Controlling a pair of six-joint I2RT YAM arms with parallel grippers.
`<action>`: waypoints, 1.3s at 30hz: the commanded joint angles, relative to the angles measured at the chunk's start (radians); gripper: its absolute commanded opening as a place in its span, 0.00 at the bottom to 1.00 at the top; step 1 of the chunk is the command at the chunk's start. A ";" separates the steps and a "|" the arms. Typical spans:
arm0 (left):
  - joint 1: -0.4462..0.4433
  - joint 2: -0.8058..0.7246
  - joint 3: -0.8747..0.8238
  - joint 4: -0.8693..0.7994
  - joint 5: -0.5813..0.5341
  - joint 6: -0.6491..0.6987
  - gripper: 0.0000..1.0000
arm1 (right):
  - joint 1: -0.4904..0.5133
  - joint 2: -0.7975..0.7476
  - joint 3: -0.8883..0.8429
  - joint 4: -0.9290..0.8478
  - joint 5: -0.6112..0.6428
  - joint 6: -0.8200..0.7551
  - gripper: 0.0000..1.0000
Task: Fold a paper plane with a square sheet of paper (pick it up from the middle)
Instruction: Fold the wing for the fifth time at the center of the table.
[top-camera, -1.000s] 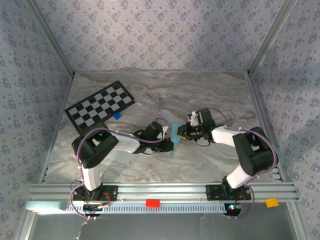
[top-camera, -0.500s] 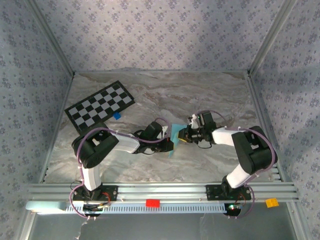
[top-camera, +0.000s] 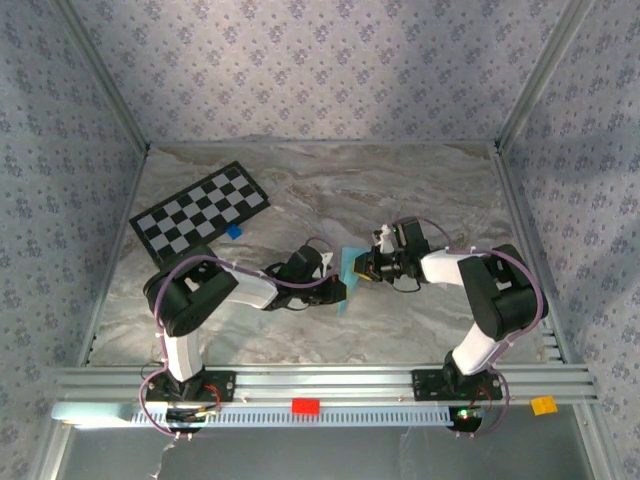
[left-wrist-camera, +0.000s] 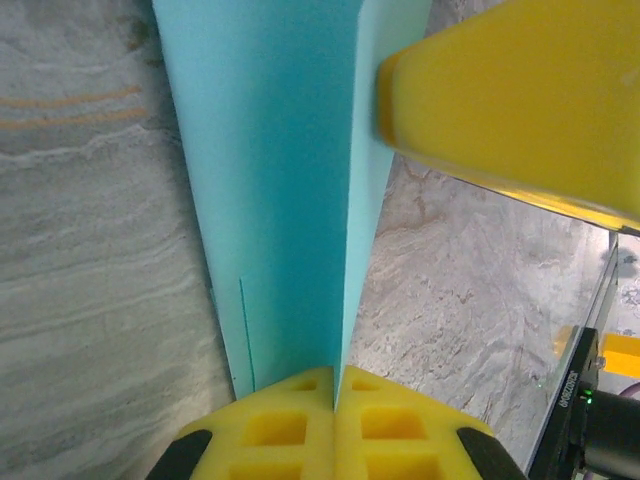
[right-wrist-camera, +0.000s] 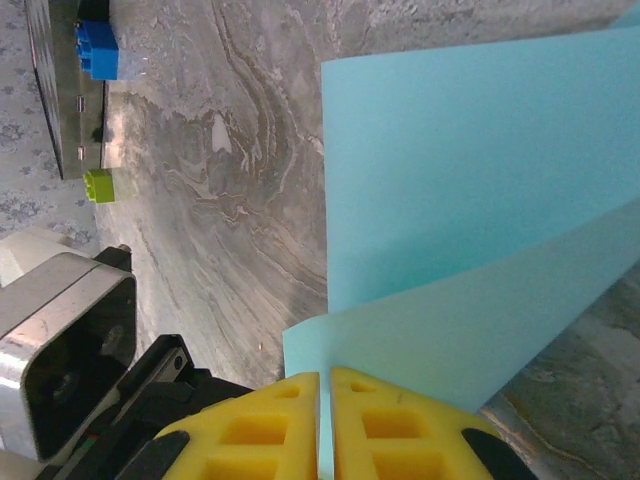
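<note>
Marbled grey surface (top-camera: 420, 190) from above: a checkerboard card (top-camera: 200, 210) and a small blue block (top-camera: 234, 231) lie far left, well apart from the arms. Both arms stretch low toward the middle, where the left gripper (top-camera: 335, 290) and right gripper (top-camera: 365, 270) meet at the square sheet of paper (top-camera: 350, 262). Left wrist: jaws pressed together on the folded sheet's edge, the other gripper's yellow finger (left-wrist-camera: 520, 100) close by. Right wrist: jaws pinching the sheet's near edge; a blue brick (right-wrist-camera: 97, 48) and a green brick (right-wrist-camera: 98, 185) sit beyond
</note>
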 joint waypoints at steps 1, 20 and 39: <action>-0.007 0.049 -0.052 -0.051 -0.039 -0.023 0.00 | -0.009 0.023 0.023 -0.007 -0.035 -0.029 0.12; -0.007 0.059 -0.082 -0.027 -0.047 -0.048 0.00 | -0.012 0.113 0.068 0.002 -0.072 -0.039 0.12; -0.008 -0.033 -0.021 -0.141 -0.009 0.025 0.15 | -0.023 0.205 0.069 -0.067 -0.005 -0.051 0.12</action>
